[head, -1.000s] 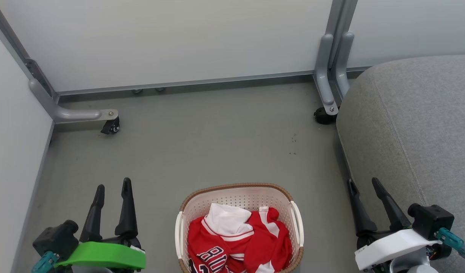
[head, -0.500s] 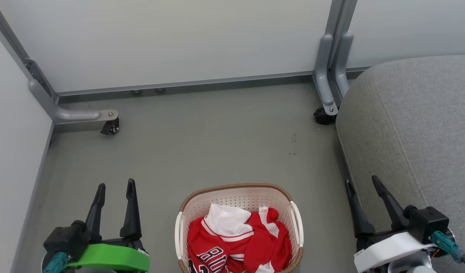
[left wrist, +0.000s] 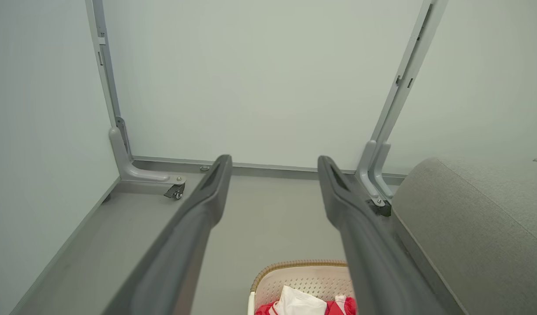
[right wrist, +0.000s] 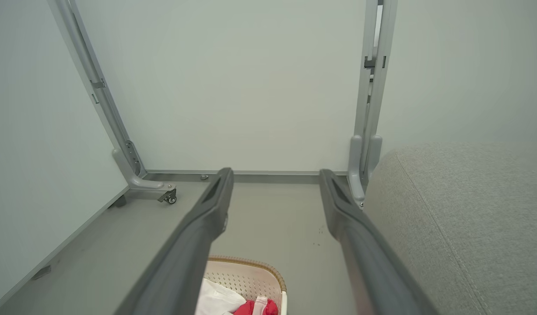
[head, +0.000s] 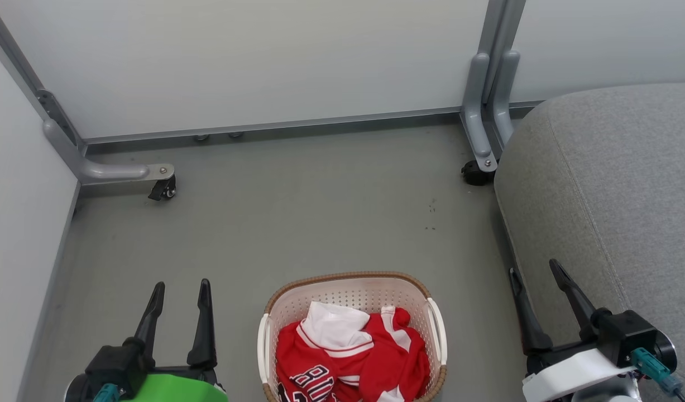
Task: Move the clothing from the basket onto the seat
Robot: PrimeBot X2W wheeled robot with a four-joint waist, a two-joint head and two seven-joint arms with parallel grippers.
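Red clothing (head: 353,363) lies bunched in the basket (head: 348,276) on the floor (head: 297,212), nearest the robot. The left end effector (head: 181,285) and the right end effector (head: 533,269) flank the basket, each spread wide and holding nothing. A good pick likely means lowering 1 end effector onto a raised fold by the white collar, clear of the rim. It should close deep into the cloth and lift until the hem clears. Then it can swing right to the grey seat (head: 616,184), just beside the right arm.

Bare floor (head: 320,212) lies open around the basket (head: 348,274); the seat (head: 616,184) walls off the right.
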